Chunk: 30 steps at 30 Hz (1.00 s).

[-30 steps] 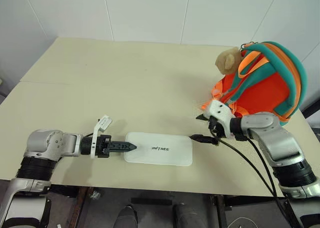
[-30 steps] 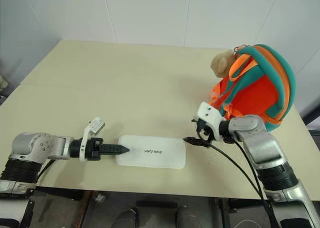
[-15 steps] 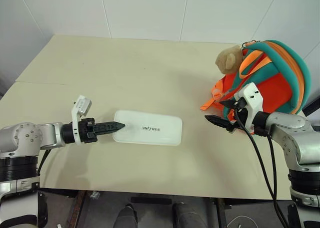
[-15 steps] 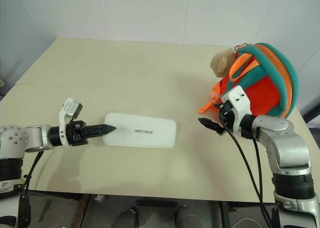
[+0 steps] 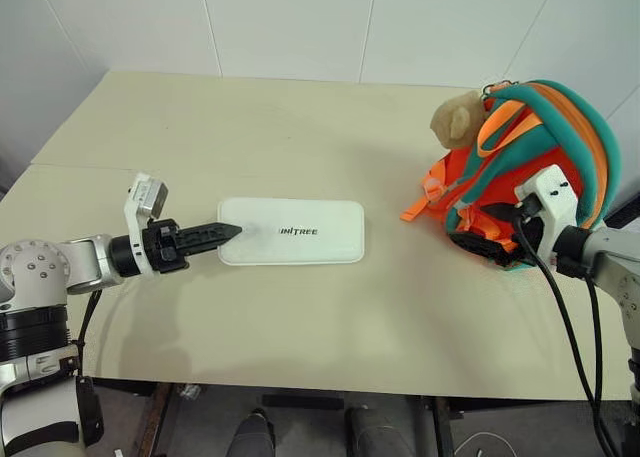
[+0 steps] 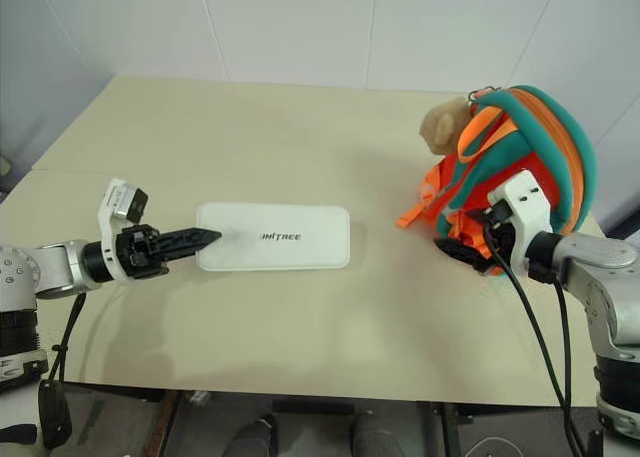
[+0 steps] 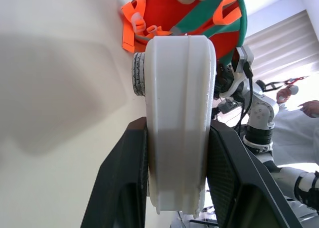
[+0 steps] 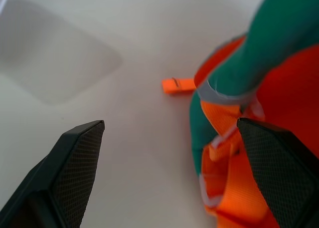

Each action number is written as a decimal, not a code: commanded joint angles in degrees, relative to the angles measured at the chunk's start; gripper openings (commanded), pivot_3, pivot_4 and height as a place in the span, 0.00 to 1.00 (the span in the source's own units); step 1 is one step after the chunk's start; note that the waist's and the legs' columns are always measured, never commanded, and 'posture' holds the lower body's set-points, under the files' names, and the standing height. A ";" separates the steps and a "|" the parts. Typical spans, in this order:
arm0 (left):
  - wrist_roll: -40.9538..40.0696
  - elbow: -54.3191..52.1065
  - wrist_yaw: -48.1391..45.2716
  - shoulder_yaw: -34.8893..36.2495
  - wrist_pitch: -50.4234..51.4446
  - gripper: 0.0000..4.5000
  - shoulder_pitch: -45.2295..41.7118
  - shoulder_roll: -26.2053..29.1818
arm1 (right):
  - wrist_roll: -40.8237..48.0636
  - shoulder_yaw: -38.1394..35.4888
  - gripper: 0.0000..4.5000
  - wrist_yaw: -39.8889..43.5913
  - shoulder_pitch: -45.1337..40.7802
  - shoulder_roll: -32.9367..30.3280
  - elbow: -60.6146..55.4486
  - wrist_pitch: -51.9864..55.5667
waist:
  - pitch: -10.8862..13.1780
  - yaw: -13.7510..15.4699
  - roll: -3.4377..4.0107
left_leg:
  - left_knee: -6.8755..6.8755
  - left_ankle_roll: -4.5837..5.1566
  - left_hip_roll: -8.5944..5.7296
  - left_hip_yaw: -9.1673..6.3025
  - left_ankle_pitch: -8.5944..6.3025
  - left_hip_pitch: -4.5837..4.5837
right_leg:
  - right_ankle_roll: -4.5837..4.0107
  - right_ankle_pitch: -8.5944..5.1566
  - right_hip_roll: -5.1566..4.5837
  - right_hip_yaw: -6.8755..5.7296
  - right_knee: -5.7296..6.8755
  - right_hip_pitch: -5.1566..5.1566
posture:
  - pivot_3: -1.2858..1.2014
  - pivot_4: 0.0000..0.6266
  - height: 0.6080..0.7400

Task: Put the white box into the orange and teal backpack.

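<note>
The white box (image 5: 292,245) is held by its short end on the robot's left, w/ the left end effector (image 5: 222,232) clenched on it; in the left wrist view the box (image 7: 178,118) sits wedged btwn the two black fingers (image 7: 122,188), which press on its flat faces. The box is lifted off the beige surface (image 5: 300,137): a soft grey shadow lies on the tabletop under it, and the "UNITREE" lettering faces up, long axis running across the surface toward the backpack. The orange and teal backpack (image 5: 540,137) stands at the robot's right edge of the surface, well apart from the box, w/ bare tabletop btwn them. Its teal and orange straps arch over the top, an orange webbing end (image 5: 415,214) trails onto the surface toward the box, and the tan plush animal head (image 5: 455,122) sticks out at its upper side nearest the box. The right end effector (image 5: 487,247) is just at the lower front of the backpack, released, jaws spread wide; in the right wrist view its fingers (image 8: 70,163) stand far apart w/ the backpack's teal trim and orange webbing (image 8: 234,153) btwn them, nothing gripped. Whether the fingertips touch the fabric can't be told. White wall panels (image 5: 300,17) stand behind the surface.
</note>
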 commanded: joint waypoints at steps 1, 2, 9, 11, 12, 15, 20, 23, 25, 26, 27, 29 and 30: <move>-1.95 -1.12 0.23 2.11 0.30 0.28 -0.96 -0.12 | 0.39 -2.93 1.00 -2.58 -1.18 0.52 0.05 -2.47 | 0.00 -0.06 0.00 | 0.00 0.00 0.00 0.00 0.00 0.00 | 0.00 0.00 0.00 0.00 0.00 0.00 | 0.52 0.24 1.00; -1.94 -1.03 0.30 2.07 0.24 0.28 -1.04 -0.14 | 0.67 -2.77 1.00 -3.42 -1.78 1.41 0.14 -2.77 | 0.00 -0.10 0.00 | 0.00 0.00 0.00 0.00 0.00 0.01 | 0.00 0.00 0.00 0.00 0.01 0.00 | 0.52 0.24 1.00; -1.61 -0.71 0.96 1.60 -0.22 0.28 -1.40 -0.47 | -1.30 0.92 1.00 -12.93 -8.76 12.32 4.01 -7.05 | 0.00 -0.25 0.00 | 0.01 -0.01 0.00 0.00 0.01 0.01 | 0.01 0.01 0.00 0.00 0.06 -0.01 | 0.52 0.24 1.00; -1.64 -1.02 1.21 1.65 -0.21 0.28 -1.17 -0.61 | -2.52 2.00 1.00 -15.75 -10.87 15.63 5.78 -8.57 | 0.00 -0.29 0.00 | 0.02 -0.04 0.00 0.00 0.02 0.01 | 0.02 0.02 -0.01 0.00 0.08 -0.01 | 0.52 0.24 1.00; -1.60 -1.12 1.37 1.72 -0.25 0.28 -1.07 -0.66 | -2.95 2.31 1.00 -16.73 -11.62 16.79 6.44 -9.10 | 0.00 -0.23 0.01 | 0.01 -0.05 0.01 0.00 0.03 0.01 | 0.02 0.02 0.00 0.00 0.08 -0.01 | 0.52 0.24 1.00; -1.84 -1.53 1.91 2.35 -0.18 0.28 -0.64 -0.81 | -3.45 2.57 1.00 -19.41 -13.72 19.74 8.25 -10.99 | 0.01 -0.12 0.02 | -0.02 -0.06 0.01 0.00 0.03 -0.01 | 0.01 0.01 -0.02 0.00 0.07 -0.05 | 0.52 0.24 1.00; -2.66 -2.68 3.68 4.41 0.11 0.28 0.51 -1.32 | -3.99 1.78 0.80 -24.08 -20.12 23.29 14.46 -14.10 | 0.02 -0.49 0.03 | -0.03 -0.08 0.01 0.02 0.04 0.00 | 0.00 0.01 -0.02 -0.01 0.14 -0.07 | 0.52 0.24 1.00; -3.13 -3.37 4.90 5.75 0.38 0.28 1.05 -1.79 | -3.86 1.67 0.56 -25.08 -22.28 23.96 16.49 -15.08 | 0.02 -0.74 0.03 | -0.03 -0.10 0.01 0.01 0.06 0.00 | 0.00 0.01 -0.02 -0.01 0.24 -0.12 | 0.52 0.24 1.00; -3.42 -3.79 5.78 6.85 0.46 0.28 1.52 -1.97 | -3.65 1.74 0.41 -25.39 -23.15 24.28 17.39 -15.64 | 0.02 -1.02 0.03 | -0.03 -0.10 0.01 0.01 0.06 -0.01 | 0.00 0.01 -0.02 -0.01 0.23 -0.13 | 0.52 0.24 1.00; -3.53 -3.97 6.13 7.29 0.51 0.28 1.71 -2.04 | -3.56 1.80 0.33 -25.49 -23.46 24.40 17.75 -15.84 | 0.02 -1.16 0.03 | -0.03 -0.10 0.01 0.01 0.06 -0.01 | 0.00 0.00 -0.02 -0.01 0.23 -0.13 | 0.52 0.24 1.00; -3.64 -4.18 6.41 7.68 0.58 0.28 1.91 -2.09 | -3.39 1.83 0.25 -25.57 -23.69 24.57 18.01 -15.94 | 0.02 -1.25 0.03 | -0.04 -0.10 0.01 0.01 0.06 -0.01 | 0.00 0.00 -0.03 -0.01 0.23 -0.13 | 0.52 0.24 1.00; -3.90 -4.58 7.18 8.64 0.55 0.28 2.22 -2.24 | -2.66 2.08 0.11 -25.07 -24.07 24.97 18.05 -15.80 | 0.02 -1.38 0.03 | -0.03 -0.10 0.01 0.01 0.06 -0.01 | 0.00 0.00 -0.03 -0.01 0.24 -0.13 | 0.52 0.24 1.00; -3.94 -4.66 7.74 9.30 0.29 0.28 2.36 -2.24 | -1.98 2.48 0.04 -24.27 -24.23 25.20 17.50 -15.36 | 0.02 -1.40 0.03 | -0.03 -0.10 0.01 0.01 0.06 0.00 | 0.00 0.00 -0.03 -0.01 0.26 -0.13 | 0.52 0.24 1.00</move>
